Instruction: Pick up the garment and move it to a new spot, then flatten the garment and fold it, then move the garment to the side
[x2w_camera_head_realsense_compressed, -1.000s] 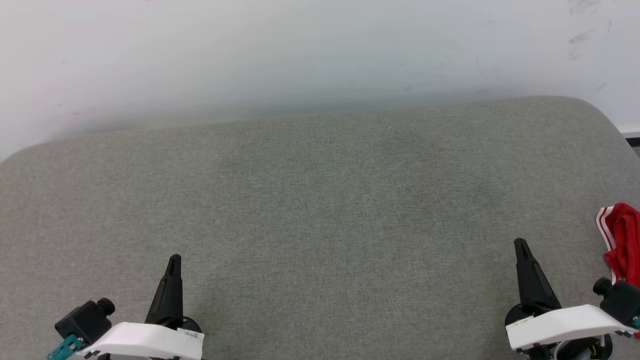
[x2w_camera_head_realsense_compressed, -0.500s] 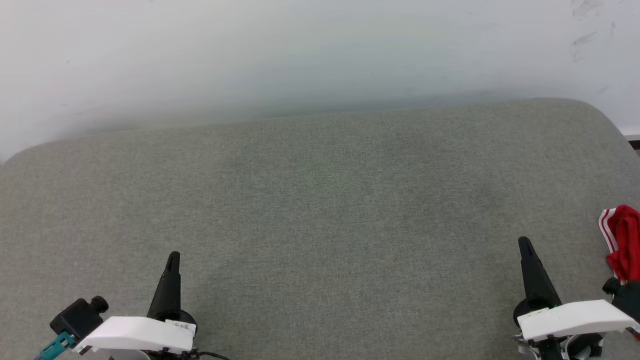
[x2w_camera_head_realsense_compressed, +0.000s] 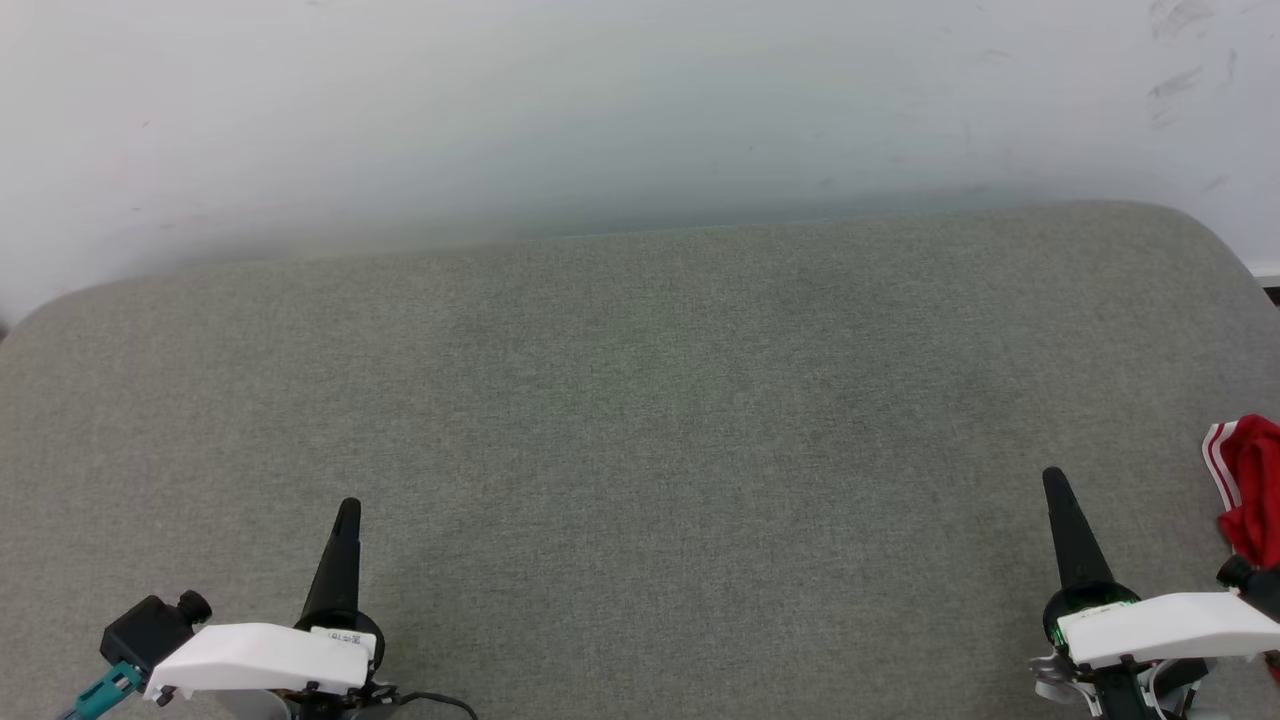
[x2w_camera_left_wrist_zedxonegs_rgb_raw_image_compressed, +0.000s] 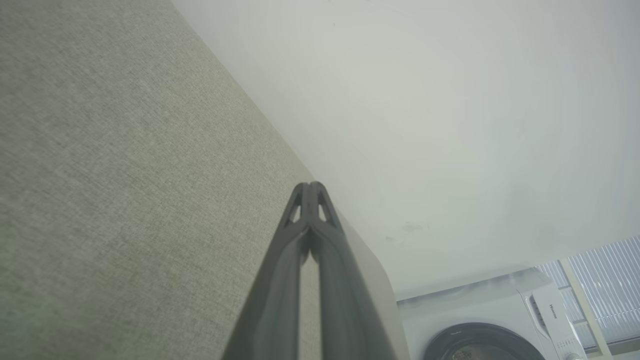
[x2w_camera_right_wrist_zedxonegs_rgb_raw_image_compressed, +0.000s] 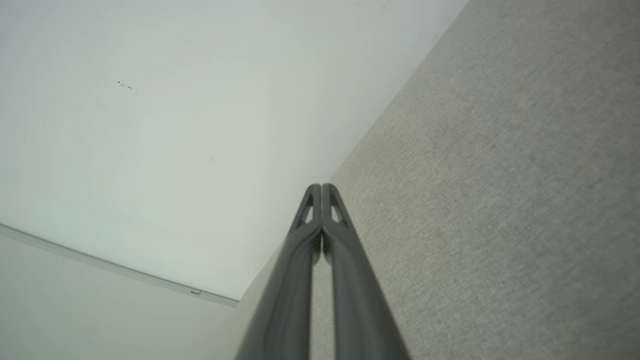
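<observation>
Left fingers (x2w_camera_head_realsense_compressed: 338, 575): pressed together, empty, over the near left part of the grey fabric table (x2w_camera_head_realsense_compressed: 640, 420).
Right fingers (x2w_camera_head_realsense_compressed: 1072, 540): closed tip to tip, holding nothing, over the table's near right part.
Garment (x2w_camera_head_realsense_compressed: 1250, 485): red T-shirt with white-striped trim, bunched on the table's right side.
Wall (x2w_camera_head_realsense_compressed: 600, 110): white, behind the table.

The left gripper (x2w_camera_head_realsense_compressed: 347, 515) and right gripper (x2w_camera_head_realsense_compressed: 1056, 482) are slim, black, tapering spikes with small triangular slots (x2w_camera_left_wrist_zedxonegs_rgb_raw_image_compressed: 296, 214) near the tips. Each carries a white shell (x2w_camera_head_realsense_compressed: 250, 660); the left one has a label (x2w_camera_head_realsense_compressed: 345, 640), a black knobbed box (x2w_camera_head_realsense_compressed: 150, 630), a teal plug (x2w_camera_head_realsense_compressed: 105, 690) and a thin black cable (x2w_camera_head_realsense_compressed: 440, 703).
</observation>
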